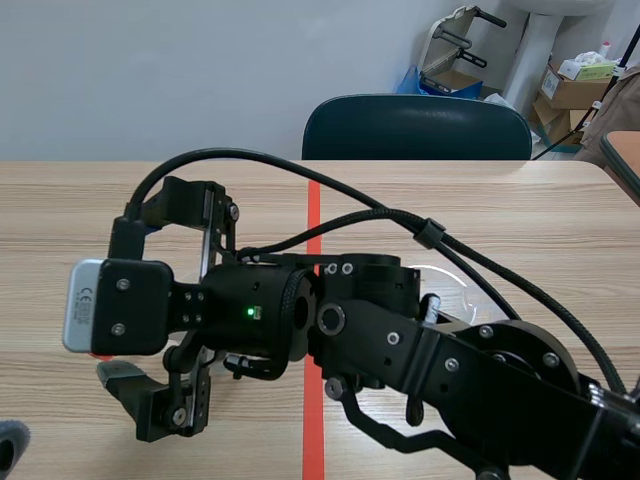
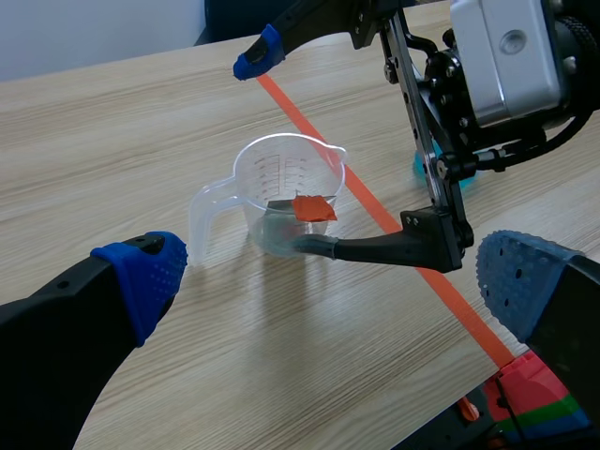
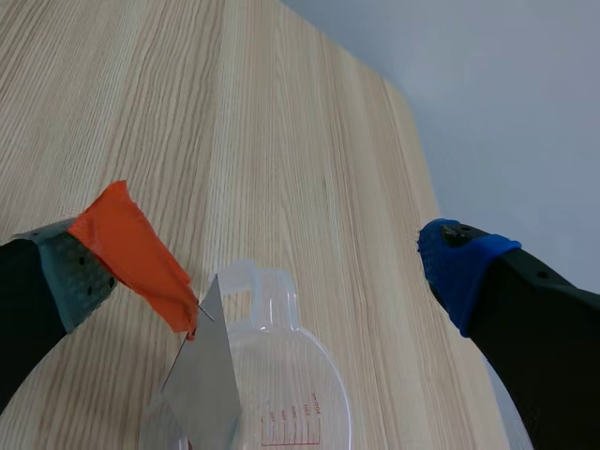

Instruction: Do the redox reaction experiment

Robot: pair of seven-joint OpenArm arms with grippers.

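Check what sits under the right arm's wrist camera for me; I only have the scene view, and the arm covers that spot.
Observer: A clear measuring cup stands there, below the right hand, whose fingers are spread wide.
Operator: Anything in it?
Observer: A grey metal strip reaches down into it. The orange tape at its upper end appears stuck to one finger pad.
Operator: And the left hand?
Observer: The left hand is open, facing the cup, holding nothing.
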